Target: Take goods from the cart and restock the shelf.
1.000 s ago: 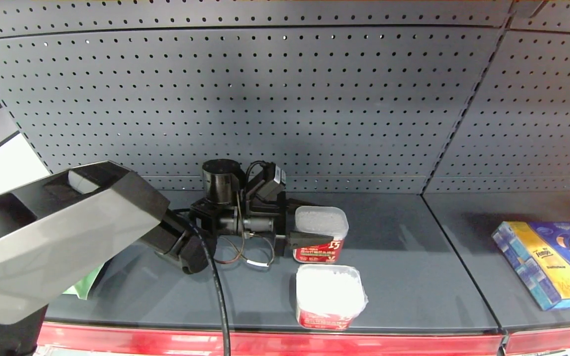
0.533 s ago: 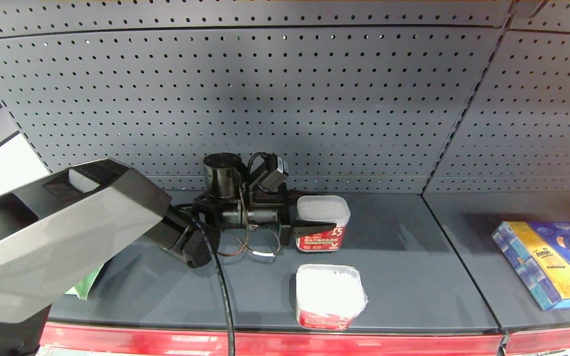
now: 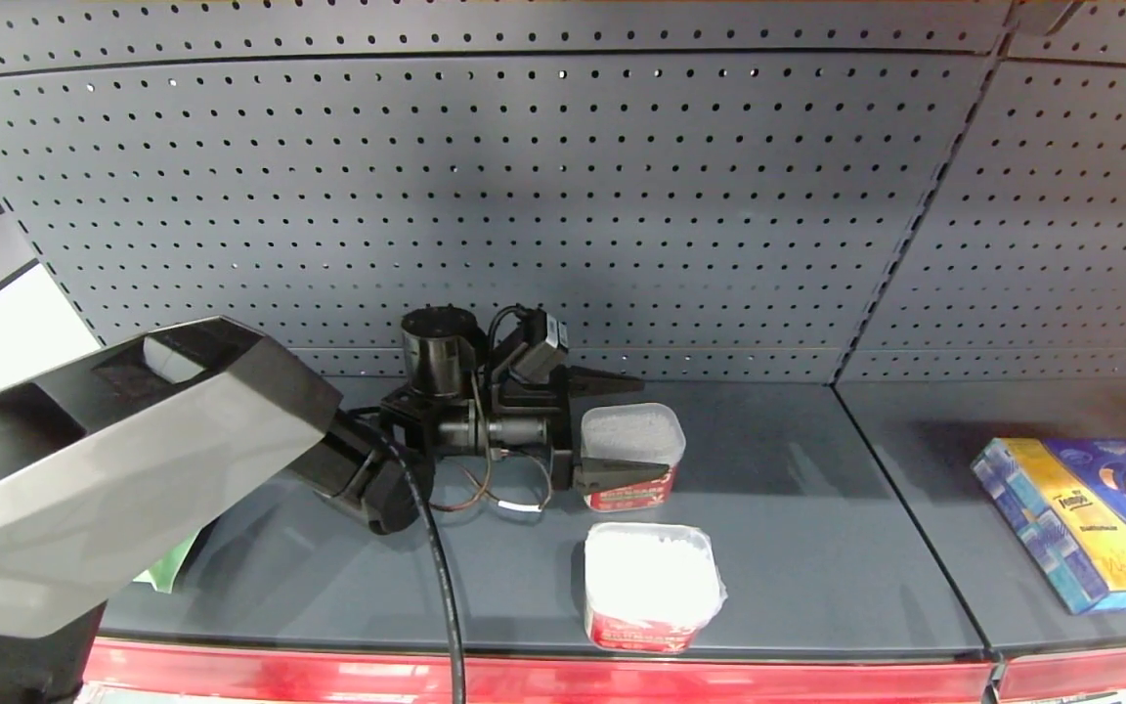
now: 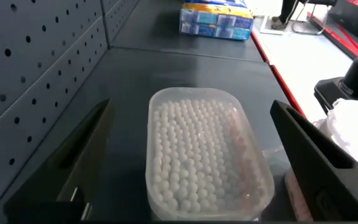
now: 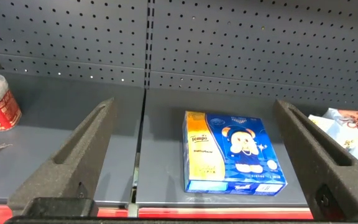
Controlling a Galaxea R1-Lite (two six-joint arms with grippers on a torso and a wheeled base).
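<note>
Head view: left arm reached low over shelf (image 3: 798,528), left gripper (image 3: 653,427) spread wide, jaws flanking rear tub (image 3: 631,435) without contact; right gripper (image 5: 194,104) also spread.

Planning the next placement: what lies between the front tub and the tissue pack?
Head view: bare shelf with a panel seam between front tub and tissue pack.

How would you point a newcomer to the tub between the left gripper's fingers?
On the grey shelf below the pegboard, two white-filled tubs with red labels stand near the middle. It is the rear tub, nearer the pegboard, flanked by the open left gripper; the front tub stands alone by the shelf's edge.
</note>
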